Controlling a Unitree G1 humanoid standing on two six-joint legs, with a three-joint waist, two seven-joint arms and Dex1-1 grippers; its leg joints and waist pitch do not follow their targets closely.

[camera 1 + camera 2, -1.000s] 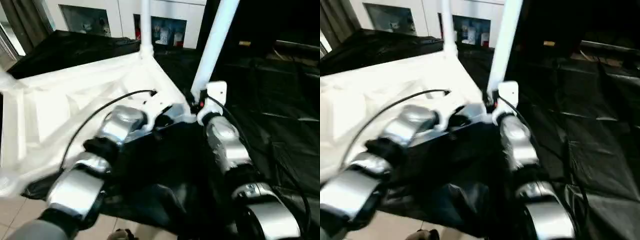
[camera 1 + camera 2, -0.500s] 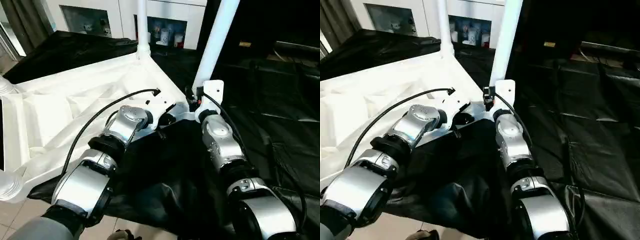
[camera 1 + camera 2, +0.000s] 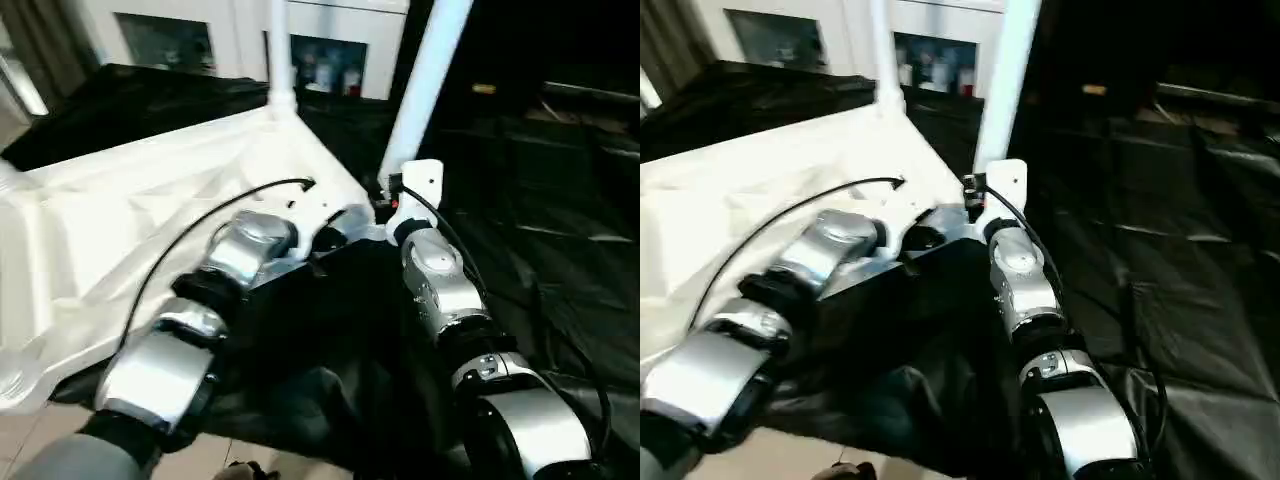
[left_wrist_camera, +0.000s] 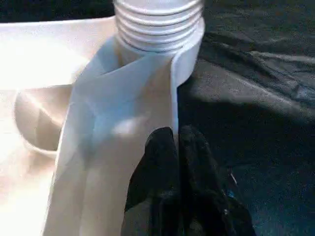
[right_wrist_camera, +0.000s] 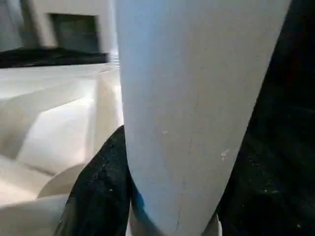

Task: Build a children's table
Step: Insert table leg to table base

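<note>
I'm seeing the children's table (image 3: 150, 220) lying underside up on black sheeting (image 3: 560, 250), no readable writing anywhere; my right gripper (image 5: 162, 196) is clasping a near-upright leg (image 3: 425, 85) at the near corner socket (image 4: 157, 24); my left gripper (image 4: 176, 142), fingers closed, is pinching the tabletop's edge below that ribbed socket.

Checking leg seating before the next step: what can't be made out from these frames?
- Near leg: top cut off by the head views' upper edge; whether it is seated in its socket is hidden behind the right hand.
- Far leg: top also cut off.
- Table top's left corners: blurred, cut off by the left edge.
</note>
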